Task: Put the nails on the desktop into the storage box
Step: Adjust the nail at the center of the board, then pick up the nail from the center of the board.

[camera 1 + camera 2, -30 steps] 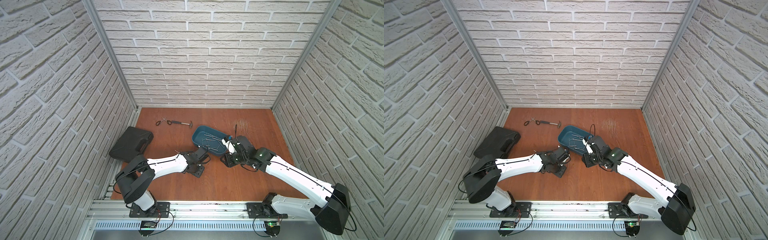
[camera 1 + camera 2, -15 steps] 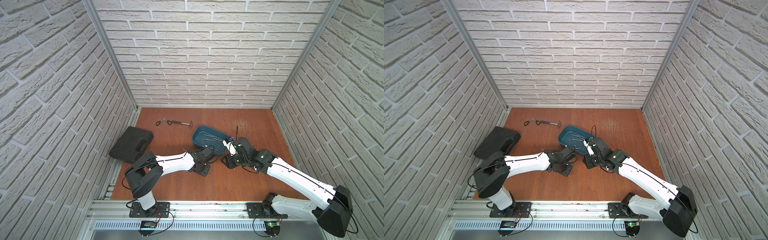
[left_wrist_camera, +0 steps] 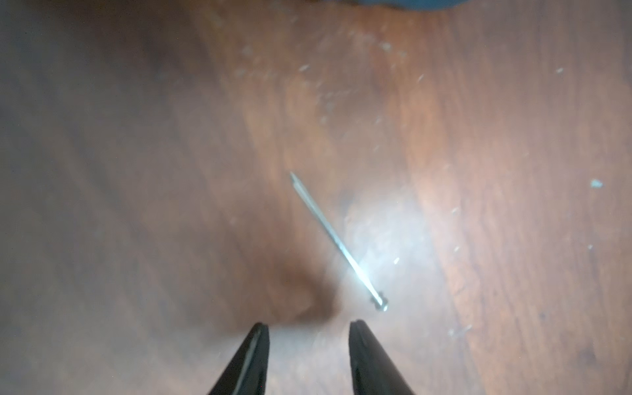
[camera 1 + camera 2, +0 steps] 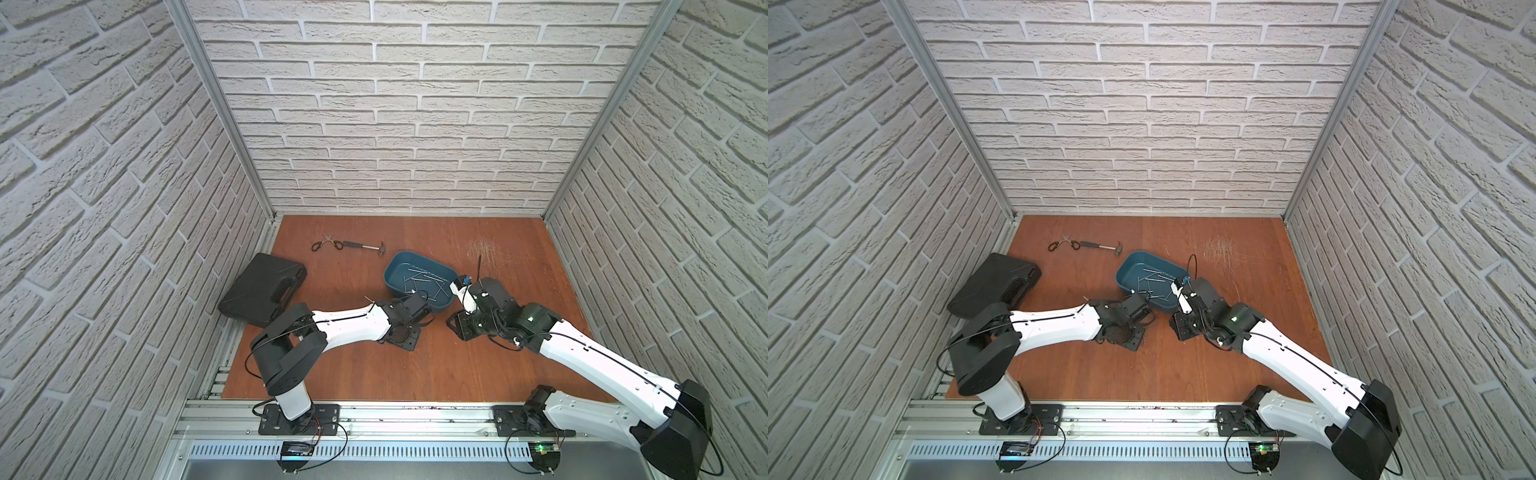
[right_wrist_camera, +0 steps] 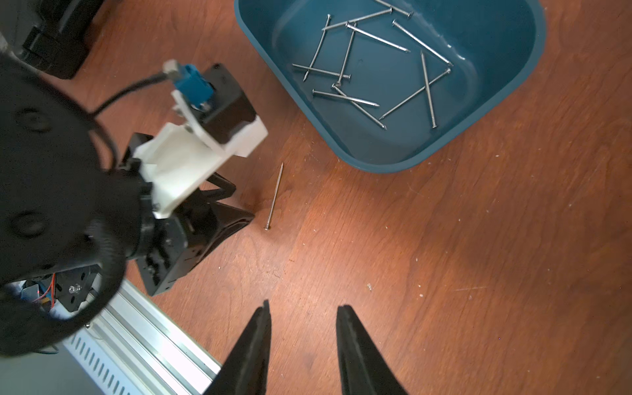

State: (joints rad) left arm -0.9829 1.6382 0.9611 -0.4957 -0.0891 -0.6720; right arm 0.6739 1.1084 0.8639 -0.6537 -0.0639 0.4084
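Carrying everything, desktop (image 4: 374, 365): reddish-brown wood-grain board, pale scratch marks near the far right, boxed in by white brick-pattern walls.
Right arm (image 4: 602, 365): white and black, reaching from the near right corner toward the middle, with its wrist just beside the near right end of the storage box.
Left arm (image 4: 349, 328): reaching from the near left toward the middle, with its wrist low over the board just in front of the box.
Tool case (image 4: 262, 291): black, closed, lying flat at the left edge of the board.
Storage box (image 4: 392, 278): dark teal tub, open-topped, standing on the board between the two wrists and a little beyond them.
Hammer (image 4: 365, 246): lying flat toward the back, left of the box.
Scissors (image 4: 326, 245): at the handle end of the hammer, blades spread.
Right gripper (image 5: 303, 303): released, black fingers apart with only bare wood between them, above the board and short of the box.
Left gripper (image 3: 307, 323): released, tips apart and nothing pinched, close to the board.
Nails (image 5: 376, 37): roughly ten lying crisscrossed on the floor of the box.
Loose nail (image 5: 274, 196): flat on the desktop outside the box, near its wall, with its head just ahead of the left gripper's tips and its point aimed toward the box.
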